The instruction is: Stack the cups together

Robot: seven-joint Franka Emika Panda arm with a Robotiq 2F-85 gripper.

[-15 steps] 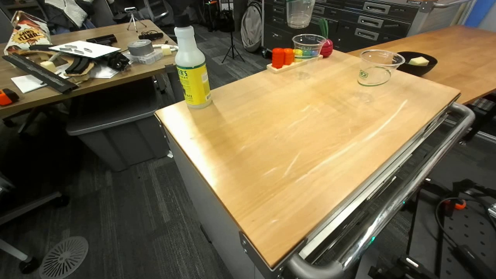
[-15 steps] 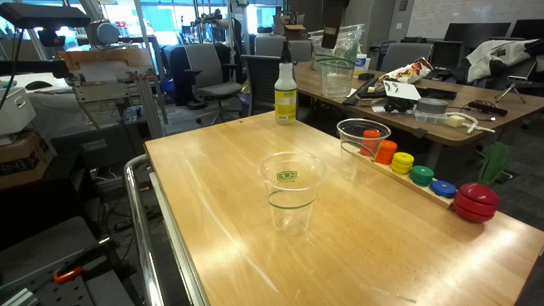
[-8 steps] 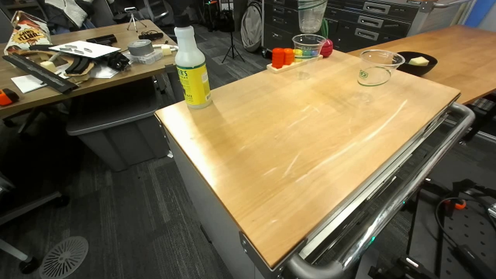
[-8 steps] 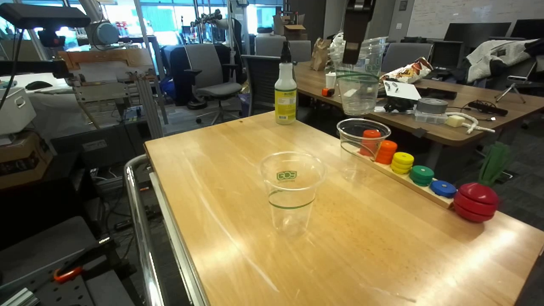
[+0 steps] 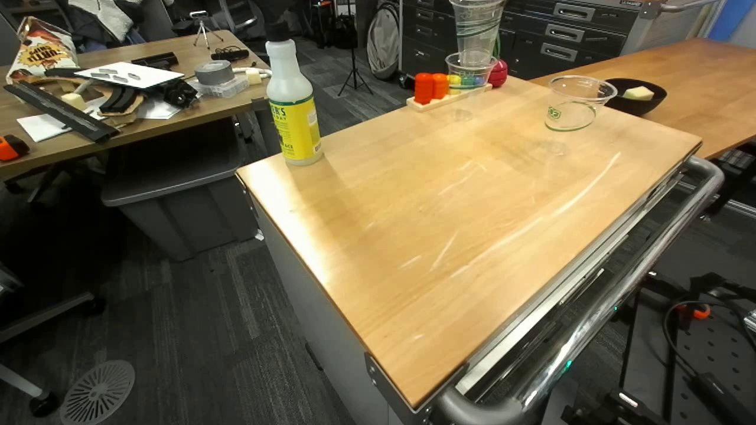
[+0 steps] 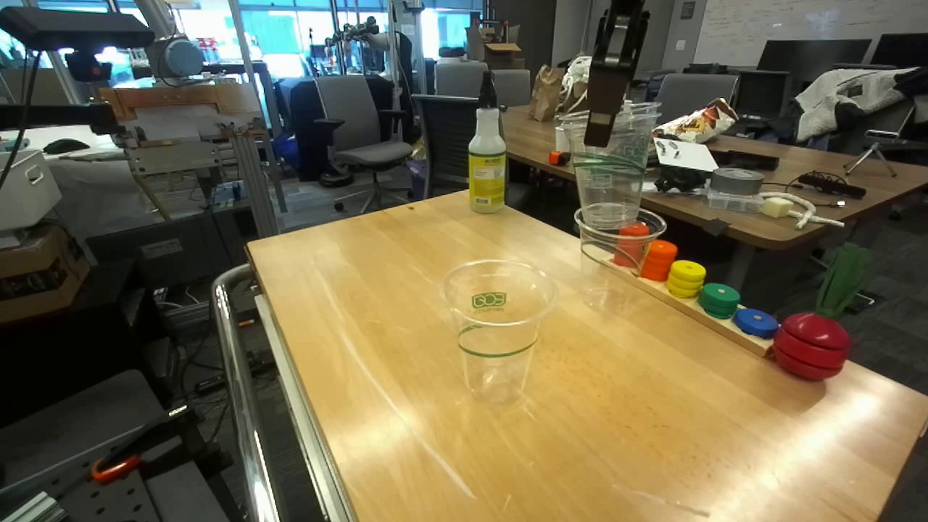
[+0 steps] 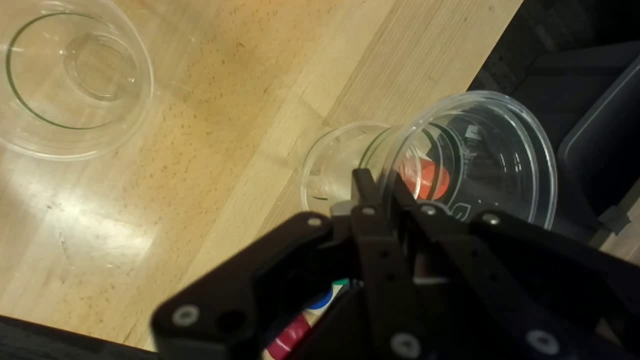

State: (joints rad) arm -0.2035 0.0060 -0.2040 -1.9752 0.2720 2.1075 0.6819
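Note:
Clear nested cups (image 6: 612, 170), at least two by their doubled rims, hang in the air with my gripper (image 7: 381, 180) shut on their wall. One dark finger (image 6: 602, 109) crosses their near side in an exterior view. Below them a single clear cup (image 6: 591, 254) stands upright on the table beside the colored discs. In both exterior views the base of the held cups overlaps that cup's rim; whether it is inside, I cannot tell. Another clear cup (image 5: 570, 109) stands upright and apart, also seen as the cup (image 7: 75, 75) at the wrist view's upper left.
A yellow-labelled bottle (image 6: 487, 167) stands at a table corner. A wooden strip with colored discs (image 6: 719, 299) lies along the edge, close to the lower cup. The red toy vegetable (image 6: 812, 344) sits at its end. A black bowl (image 5: 638, 103) is on the adjoining table.
The held cups have moved across toward the cup beside the discs, then come down until they overlap its rim in both exterior views. The standing cups have not moved.

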